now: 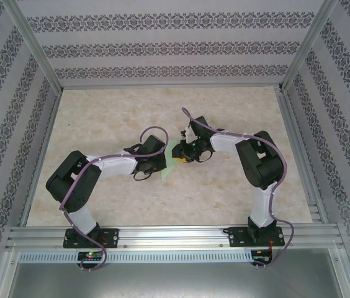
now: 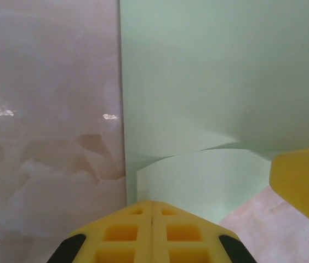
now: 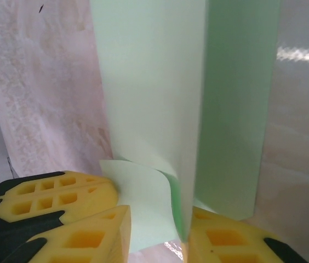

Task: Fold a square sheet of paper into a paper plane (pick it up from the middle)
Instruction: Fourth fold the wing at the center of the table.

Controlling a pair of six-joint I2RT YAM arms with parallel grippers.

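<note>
The square sheet of paper (image 1: 174, 162) lies pale green at the middle of the table, between the two grippers. In the left wrist view the paper (image 2: 215, 82) stretches ahead, its near part curling up to my left gripper (image 2: 153, 205), whose yellow fingers are pressed together on that edge. My left gripper (image 1: 161, 159) sits just left of the sheet. In the right wrist view the paper (image 3: 149, 82) stands partly folded, one ply raised. My right gripper (image 3: 157, 233) straddles this raised fold with jaws apart, its right finger (image 3: 225, 241) against the paper. The right gripper (image 1: 186, 154) sits at the sheet's right side.
The marble-look tabletop (image 1: 113, 112) is ringed by patterned walls (image 1: 175, 46). Aluminium rails (image 1: 175, 236) run along the near edge by the arm bases. The left gripper's yellow fingers (image 3: 56, 192) lie close beside my right gripper's left finger (image 3: 89, 238).
</note>
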